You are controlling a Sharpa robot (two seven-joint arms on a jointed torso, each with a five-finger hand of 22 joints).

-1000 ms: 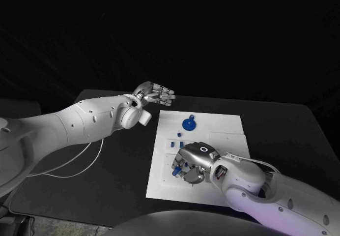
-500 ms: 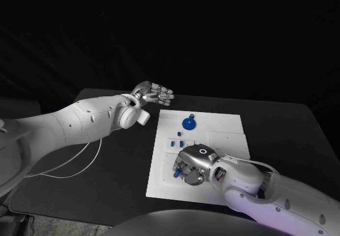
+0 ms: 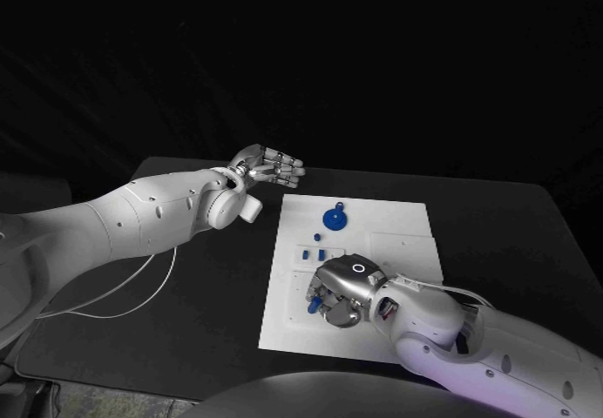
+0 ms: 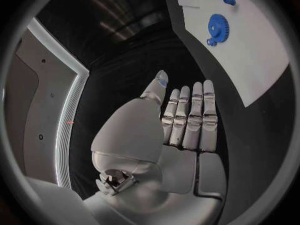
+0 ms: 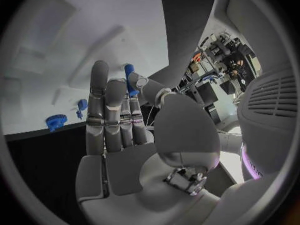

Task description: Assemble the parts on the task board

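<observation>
Black table [image 3: 503, 226], dark surroundings

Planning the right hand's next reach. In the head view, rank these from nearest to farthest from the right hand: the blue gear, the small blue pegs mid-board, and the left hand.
1. Small blue pegs: mid-board, just beyond the right hand.
2. Blue gear: on the task board, toward its far end.
3. Left hand: off the board, past its far left corner.

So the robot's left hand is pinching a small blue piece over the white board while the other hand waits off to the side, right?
Not quite: the right hand pinches the small blue piece over the white board, as the right wrist view shows. The left hand is the one waiting, holding nothing, off to the side.
</observation>
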